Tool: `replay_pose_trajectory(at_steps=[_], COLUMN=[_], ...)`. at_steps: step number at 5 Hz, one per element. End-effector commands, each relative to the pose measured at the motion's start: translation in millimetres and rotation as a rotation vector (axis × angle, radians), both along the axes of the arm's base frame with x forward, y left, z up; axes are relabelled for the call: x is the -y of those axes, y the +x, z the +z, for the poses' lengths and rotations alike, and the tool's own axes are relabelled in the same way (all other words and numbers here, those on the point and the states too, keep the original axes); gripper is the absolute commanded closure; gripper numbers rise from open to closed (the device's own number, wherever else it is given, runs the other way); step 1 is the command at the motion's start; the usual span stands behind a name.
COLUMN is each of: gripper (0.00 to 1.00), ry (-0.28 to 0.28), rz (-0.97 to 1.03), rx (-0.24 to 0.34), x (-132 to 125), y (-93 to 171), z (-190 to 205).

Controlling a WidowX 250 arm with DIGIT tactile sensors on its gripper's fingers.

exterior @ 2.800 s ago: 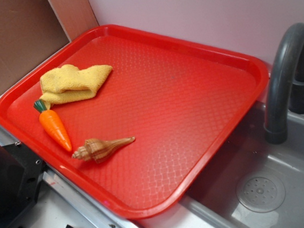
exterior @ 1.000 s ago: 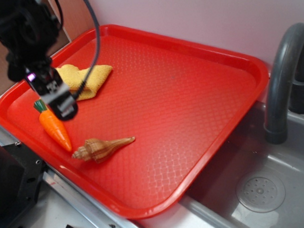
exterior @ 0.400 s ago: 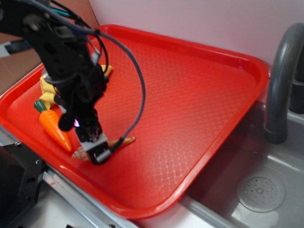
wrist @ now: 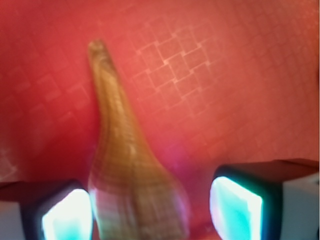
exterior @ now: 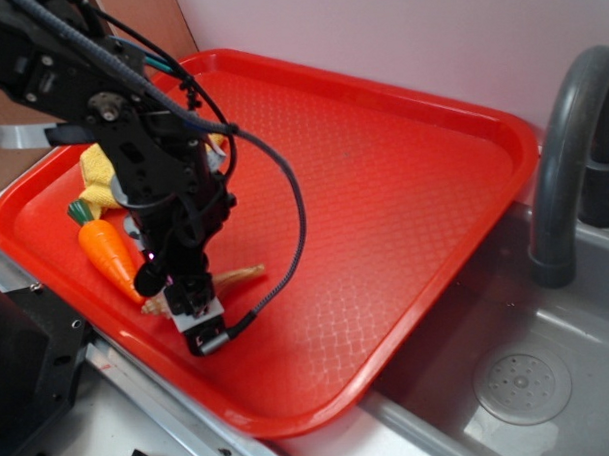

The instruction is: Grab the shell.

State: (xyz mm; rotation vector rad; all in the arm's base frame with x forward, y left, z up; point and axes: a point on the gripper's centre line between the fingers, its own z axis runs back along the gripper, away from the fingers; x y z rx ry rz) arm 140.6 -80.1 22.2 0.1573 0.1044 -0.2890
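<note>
Near the red tray's [exterior: 408, 314] front edge, just beside the carrot [exterior: 107, 257], the shell [wrist: 127, 175] lies between the spread, empty claw [exterior: 202, 327] fingers, nearer one finger; centre, then close across its thick body.

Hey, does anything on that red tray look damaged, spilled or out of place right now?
Nothing stands out. The shell lies whole between the open pincer; carrot and crumpled yellow cloth sit on the tray.

exterior: bright, even, soft shadows | wrist: blurred, close focus lost, glowing glare bottom corners
</note>
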Motion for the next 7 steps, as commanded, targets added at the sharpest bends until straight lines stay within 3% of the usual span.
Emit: replay_pose_trajectory(at_steps=[1, 3, 4, 5, 6, 7], gripper=[1.0, 1.0, 1.0, 1.0, 1.0, 1.0], ry=[-0.011, -0.076, -0.136, -0.194, -0.214, -0.2], rz=[0.009, 0.065, 0.106, 0.113, 0.102, -0.045], rx=[0.006, 0.008, 0.018, 0.071, 0.122, 0.098], x=[-2, -1, 2, 4, 4, 6], y=[2, 14, 28, 36, 38, 43], z=[-1, 31, 79, 124, 154, 159])
